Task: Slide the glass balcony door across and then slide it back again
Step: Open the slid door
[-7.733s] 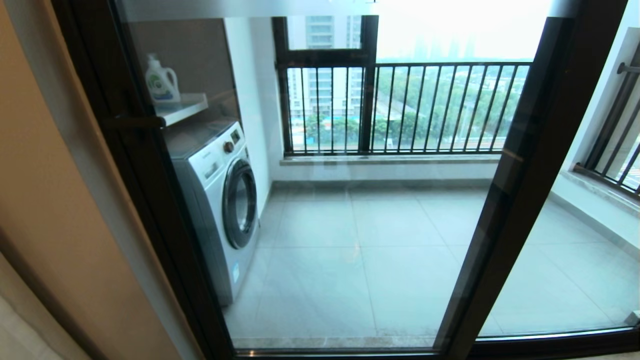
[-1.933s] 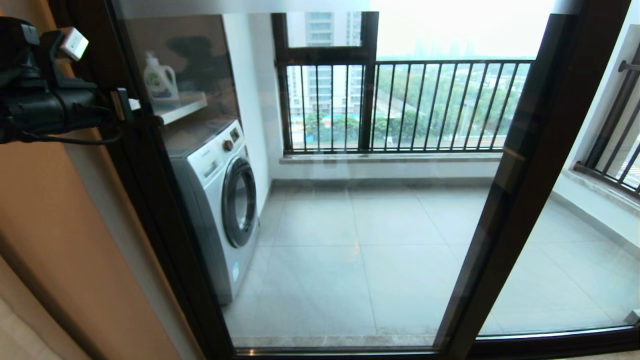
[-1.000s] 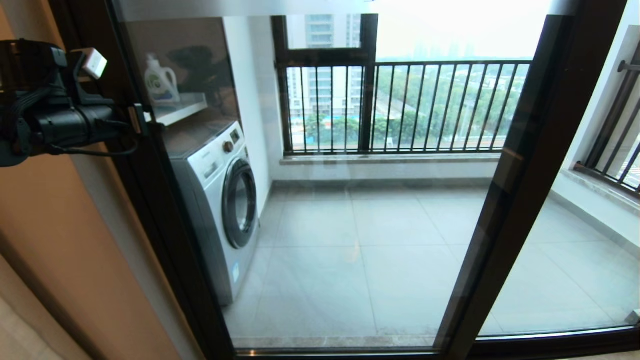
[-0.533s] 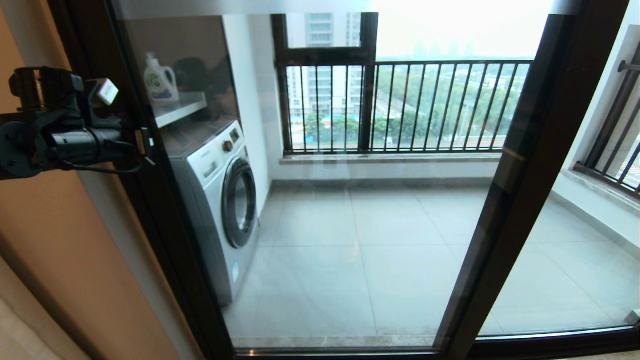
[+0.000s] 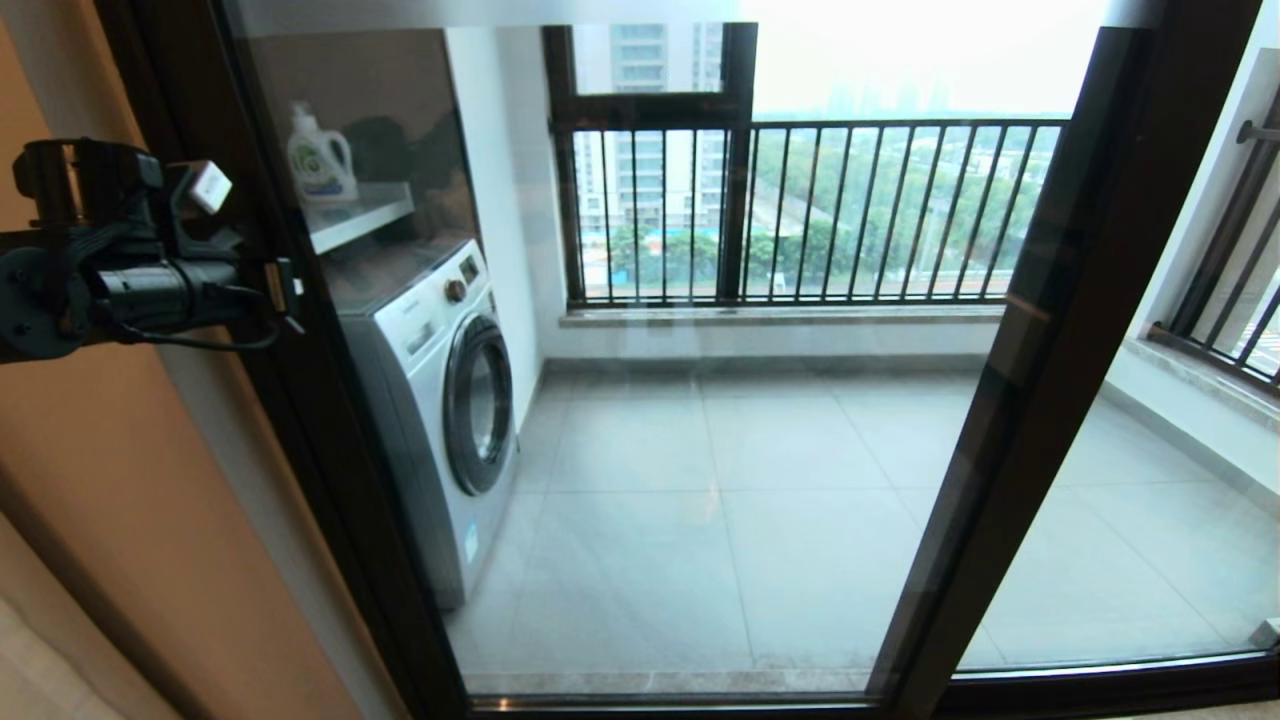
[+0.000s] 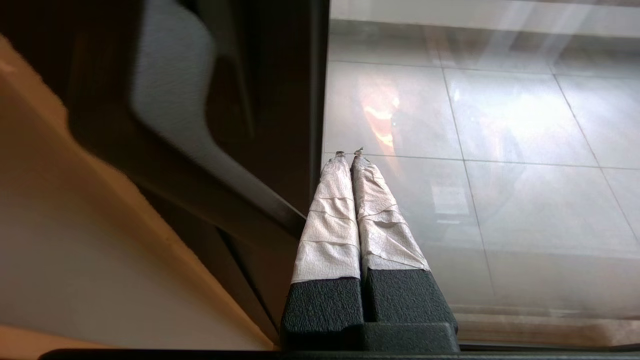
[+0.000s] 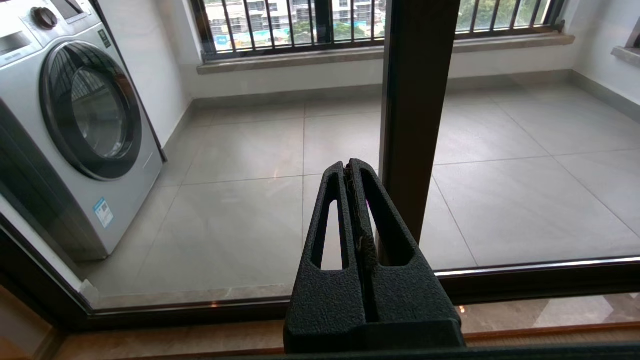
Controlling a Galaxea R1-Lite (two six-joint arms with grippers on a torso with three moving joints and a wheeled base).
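The glass balcony door (image 5: pixel 720 450) fills the head view, its dark left upright (image 5: pixel 330 420) against the wall and its right upright (image 5: pixel 1040 330) slanting down the right. My left gripper (image 5: pixel 285 287) reaches in from the left at shelf height, up against that left upright. Its tape-wrapped fingers (image 6: pixel 345 210) are shut with nothing between them and lie along the frame edge (image 6: pixel 300 100), tips over the glass (image 6: pixel 475 150). The bar handle (image 6: pixel 170 100) shows just beside them. My right gripper (image 7: pixel 350 167) is shut, low before the right upright (image 7: pixel 415 100).
Behind the glass stand a washing machine (image 5: pixel 440 400), a detergent bottle (image 5: pixel 322 160) on a shelf, and a barred window (image 5: pixel 800 210). A beige wall (image 5: pixel 120 480) flanks the door on the left. Another glass panel (image 5: pixel 1150 520) lies to the right. The floor track (image 5: pixel 700 700) runs below.
My left arm has come into view from the upper left and dropped down and rightward to the door's left upright. In the last half second it barely moved. The door has stayed put.
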